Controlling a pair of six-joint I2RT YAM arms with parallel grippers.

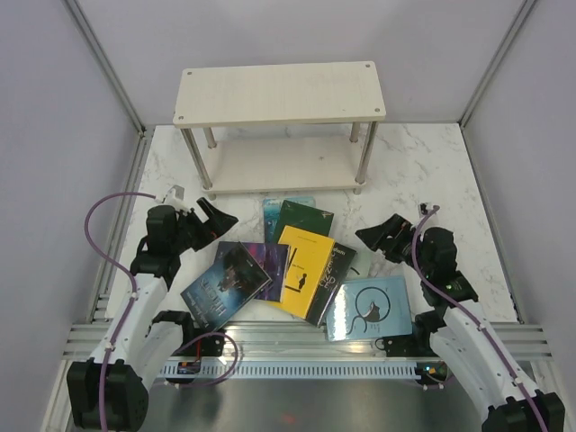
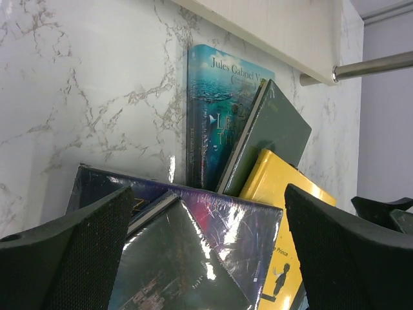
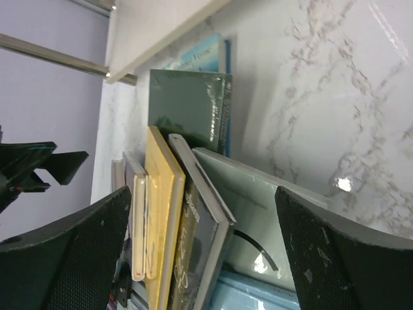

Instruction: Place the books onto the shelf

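Opening step, no book yet lifted: the books (image 1: pixel 301 270) lie fanned and overlapping at lower centre of the overhead view, flat on the marble table (image 1: pixel 432 180). The shelf (image 1: pixel 279 90) stands at upper centre with neither board bearing a book. The left gripper (image 1: pixel 216 216), centre left, and the right gripper (image 1: pixel 380 231), centre right, flank the heap, each with jaws spread wide and holding nothing. The next move probably calls for one claw to descend on an outlying cover, such as the dark blue book (image 1: pixel 225 283), catch a free edge and carry it up-frame to a board.
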